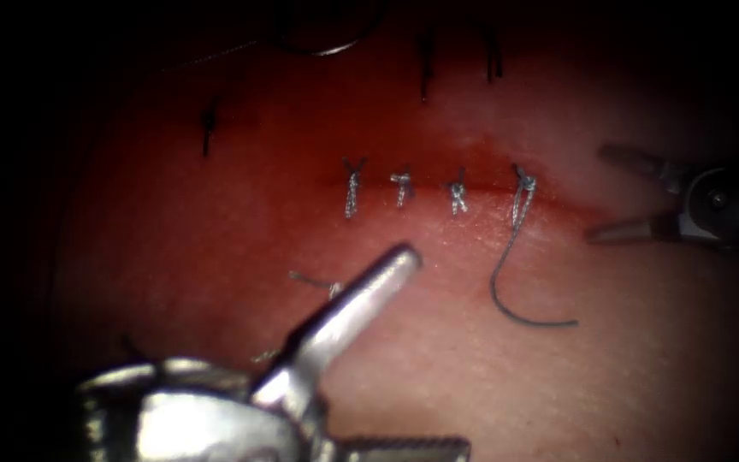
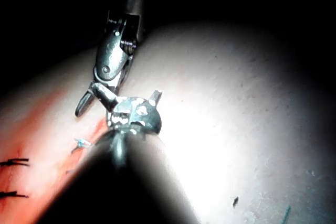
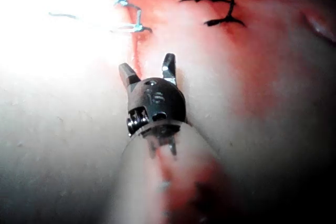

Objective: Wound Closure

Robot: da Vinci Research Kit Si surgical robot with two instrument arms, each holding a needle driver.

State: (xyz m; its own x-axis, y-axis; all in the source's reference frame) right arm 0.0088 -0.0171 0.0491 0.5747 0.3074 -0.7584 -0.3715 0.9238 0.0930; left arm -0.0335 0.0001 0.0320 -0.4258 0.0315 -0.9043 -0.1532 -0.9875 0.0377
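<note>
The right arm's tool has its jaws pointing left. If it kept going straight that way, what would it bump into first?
Probably the rightmost stitch with its long thread tail. The right arm's tool, jaws open and holding nothing, points along the cut toward it. Depth is unclear, so it might pass above.

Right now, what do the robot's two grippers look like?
The left gripper is shiny silver metal with long, flat, blunt fingers on a chunky silver wrist. The right gripper has slim grey pointed fingers on a rounded dark head stamped with a small marking.
</note>
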